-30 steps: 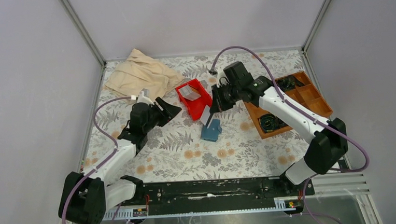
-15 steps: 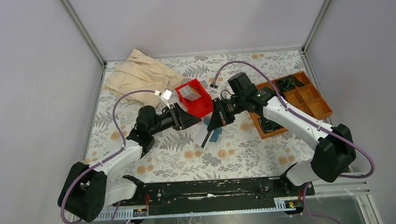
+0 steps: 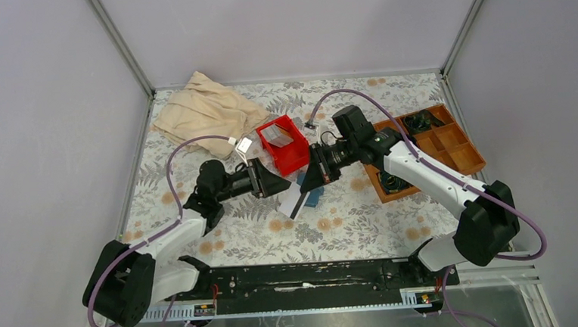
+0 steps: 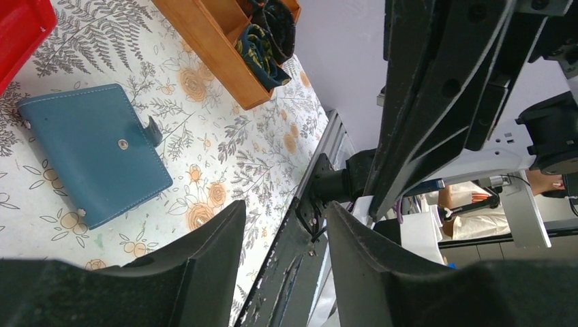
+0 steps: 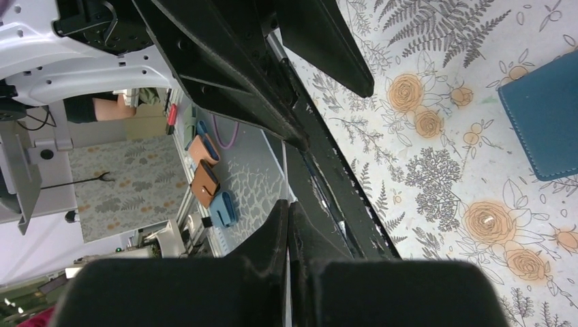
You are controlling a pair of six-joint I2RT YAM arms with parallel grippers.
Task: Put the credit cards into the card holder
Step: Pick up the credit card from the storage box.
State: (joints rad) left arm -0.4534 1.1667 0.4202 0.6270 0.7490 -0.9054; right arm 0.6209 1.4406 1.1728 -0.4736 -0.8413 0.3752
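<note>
Grey-white cloth (image 3: pixel 335 229) printed with ferns and orange flowers is spread across the table. Crumpled beige fabric (image 3: pixel 207 108) is seen at the upper left of the top view, and a brown wooden compartment tray (image 3: pixel 463 151), loaded with dark coiled items, at the right. A red plastic bin (image 3: pixel 295 160) is placed at centre. Just below it the card holder (image 4: pixel 92 160) is laid flat on the cloth: teal-blue, soft, stitched round the edge, closed by a snap tab. From above it is partly hidden by the right gripper (image 3: pixel 307 185), whose fingers are pressed together on a thin, pale credit card (image 3: pixel 294 203), held tilted. The left gripper (image 3: pixel 278 185) is seen just beside that card, jaws spread.
</note>
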